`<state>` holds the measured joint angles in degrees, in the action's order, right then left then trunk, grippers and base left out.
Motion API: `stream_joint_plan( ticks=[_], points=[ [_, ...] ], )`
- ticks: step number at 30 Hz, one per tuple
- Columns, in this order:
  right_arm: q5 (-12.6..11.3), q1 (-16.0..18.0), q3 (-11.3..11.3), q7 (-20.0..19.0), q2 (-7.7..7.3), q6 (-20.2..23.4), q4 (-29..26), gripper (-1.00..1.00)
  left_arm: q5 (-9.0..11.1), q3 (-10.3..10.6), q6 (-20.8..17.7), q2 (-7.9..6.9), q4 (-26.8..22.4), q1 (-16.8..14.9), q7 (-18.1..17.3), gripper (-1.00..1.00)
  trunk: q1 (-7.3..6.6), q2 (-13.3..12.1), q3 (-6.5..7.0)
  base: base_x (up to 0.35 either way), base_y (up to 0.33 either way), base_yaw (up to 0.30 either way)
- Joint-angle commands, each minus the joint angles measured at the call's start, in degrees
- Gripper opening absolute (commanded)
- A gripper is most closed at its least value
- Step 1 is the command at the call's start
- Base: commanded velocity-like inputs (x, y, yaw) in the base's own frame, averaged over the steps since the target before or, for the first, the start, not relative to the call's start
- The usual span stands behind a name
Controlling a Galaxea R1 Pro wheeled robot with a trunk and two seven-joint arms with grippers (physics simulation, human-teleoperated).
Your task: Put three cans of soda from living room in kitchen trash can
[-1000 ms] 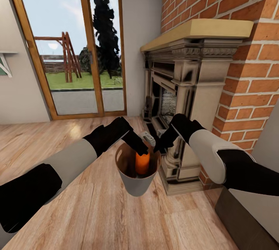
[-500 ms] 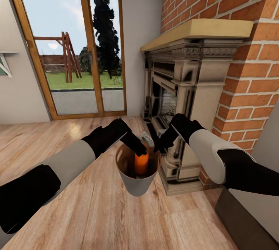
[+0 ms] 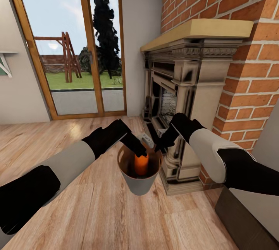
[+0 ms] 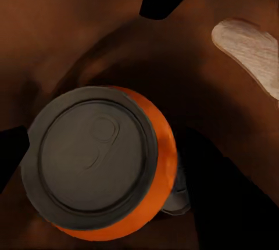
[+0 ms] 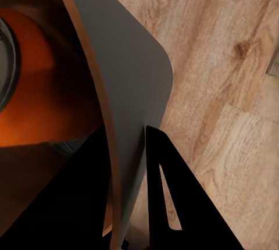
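While R jaws (image 5: pixel 131 186) pinch tash can (image 3: pixel 140 183) rim | L jaws (image 3: pixel 140 150) open over orange can (image 4: pixel 102 163)

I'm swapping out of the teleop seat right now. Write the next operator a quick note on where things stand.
Right claw: shut on the trash can rim, one finger inside the wall, one outside, holding it above the wood floor by the fireplace.
Left claw: over the can's mouth; open or shut unclear.
Done: one orange soda can stands upright inside; another may lie under it.
Left: any remaining cans, then the kitchen.
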<state>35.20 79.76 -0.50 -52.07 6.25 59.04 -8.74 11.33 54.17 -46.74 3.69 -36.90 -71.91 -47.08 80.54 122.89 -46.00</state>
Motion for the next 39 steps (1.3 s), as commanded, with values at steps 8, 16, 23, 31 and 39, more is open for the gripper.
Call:
stream_joint_plan(
  ticks=[8,16,23,31,39],
  points=[
    [-2.86,0.05,2.17,-0.31,0.07,0.96,-0.05,-1.00,0.10,0.01,-0.10,0.00,0.00,0.05,-0.01,1.00,0.00,0.01,0.01,0.000,0.000,0.000],
    [-2.86,0.05,2.17,-0.31,0.03,0.96,-0.05,-1.00,0.32,-0.24,-0.01,-1.69,-0.89,0.06,-0.61,1.00,0.00,0.01,0.01,0.000,0.000,0.000],
    [-2.86,0.03,2.17,-0.31,-0.08,0.96,-0.11,-1.00,0.59,-0.83,-0.56,-10.30,-11.55,0.06,-3.50,1.00,0.00,0.01,0.01,0.000,0.000,0.000],
    [-2.86,-0.04,2.14,-0.31,0.16,0.96,-0.13,-1.00,1.02,-10.99,-2.57,-24.33,-28.99,0.10,-13.92,1.00,0.00,0.01,0.01,0.000,0.000,0.000],
    [-2.86,-0.10,2.10,-0.31,0.12,0.96,-0.18,-1.00,0.81,-25.11,-2.72,-27.96,-30.50,2.03,-21.00,1.00,0.00,0.01,0.01,0.000,0.000,0.000]
  ],
)
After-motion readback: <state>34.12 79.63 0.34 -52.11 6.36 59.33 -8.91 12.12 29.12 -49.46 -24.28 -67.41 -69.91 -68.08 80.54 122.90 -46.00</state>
